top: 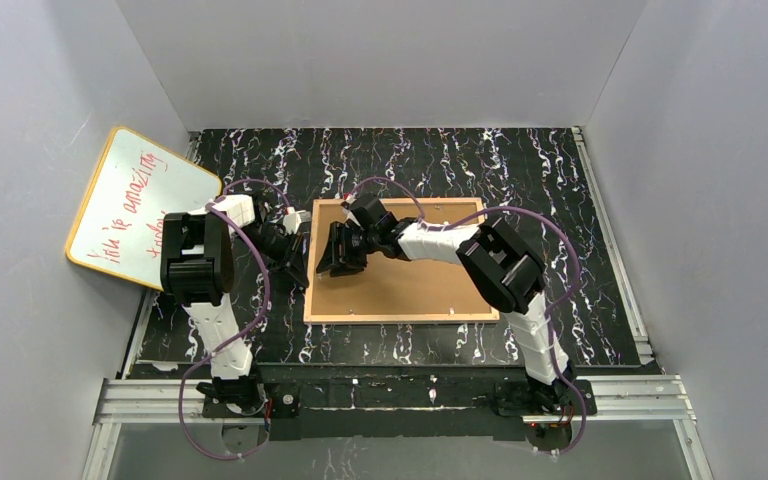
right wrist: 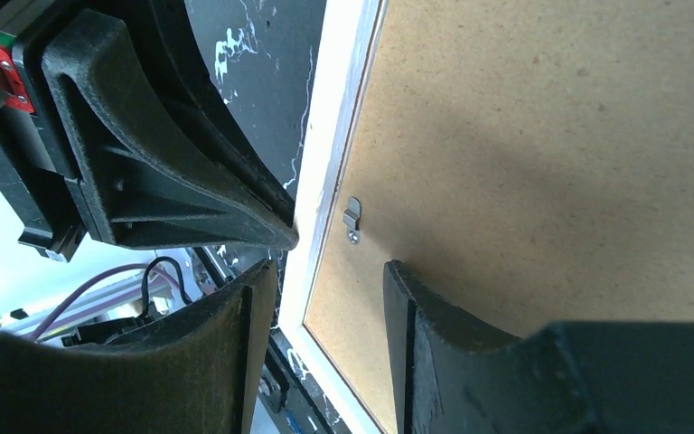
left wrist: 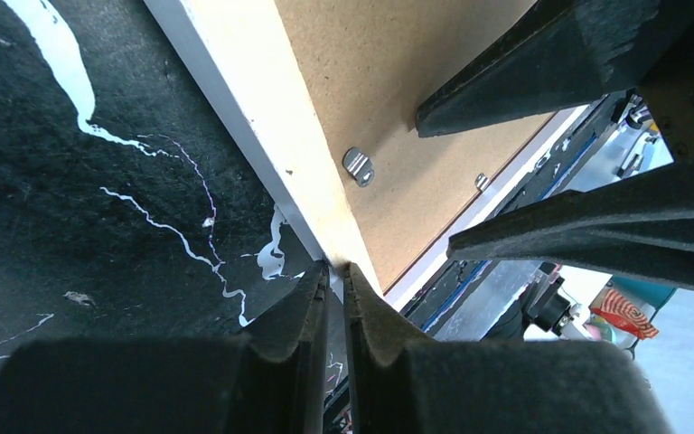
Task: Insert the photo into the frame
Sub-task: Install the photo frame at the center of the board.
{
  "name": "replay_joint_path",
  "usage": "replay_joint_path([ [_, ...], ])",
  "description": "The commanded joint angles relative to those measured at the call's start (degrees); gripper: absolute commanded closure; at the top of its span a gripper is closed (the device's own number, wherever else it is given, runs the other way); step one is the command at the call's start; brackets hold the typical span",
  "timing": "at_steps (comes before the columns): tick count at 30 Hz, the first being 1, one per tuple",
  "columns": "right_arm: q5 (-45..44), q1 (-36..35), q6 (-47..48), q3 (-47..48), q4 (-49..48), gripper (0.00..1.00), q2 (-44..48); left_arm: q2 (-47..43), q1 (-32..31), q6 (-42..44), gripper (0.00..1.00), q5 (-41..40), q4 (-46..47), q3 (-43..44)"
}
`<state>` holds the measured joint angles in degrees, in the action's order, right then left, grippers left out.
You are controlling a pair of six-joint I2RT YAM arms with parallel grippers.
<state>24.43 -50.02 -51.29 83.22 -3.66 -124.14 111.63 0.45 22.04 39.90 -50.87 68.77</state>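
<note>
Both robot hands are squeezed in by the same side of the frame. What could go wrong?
1. The left gripper and right gripper sit very close, so they might bump.
2. The right gripper's open fingers are over the backing board, just inside the left rail of the thin rectangular tan-wood frame near a small silver metal tab. Closing might slip off or shove the frame sideways.

Two robot arms lean in over the frame, which lies reverse side up on the black, white-veined worktop, its tan rim enclosing a brown backing board. The left gripper sits at the frame's left edge. The right gripper hangs over the board's left part, just beside it. An orange-rimmed whiteboard with red handwriting leans against the left wall.
</note>
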Motion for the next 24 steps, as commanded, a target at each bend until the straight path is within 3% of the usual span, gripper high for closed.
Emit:
replay_joint_path([
  [1,0.5,-0.7,-0.2,2.8,-1.8,0.45,-1.8,-0.3,-0.7,1.4,0.93,-3.3,2.3,-1.9],
  [24,3.5,-1.7,0.2,7.0,-1.6,0.50,-7.0,-0.4,-0.7,1.8,0.94,-3.5,1.7,-1.9],
])
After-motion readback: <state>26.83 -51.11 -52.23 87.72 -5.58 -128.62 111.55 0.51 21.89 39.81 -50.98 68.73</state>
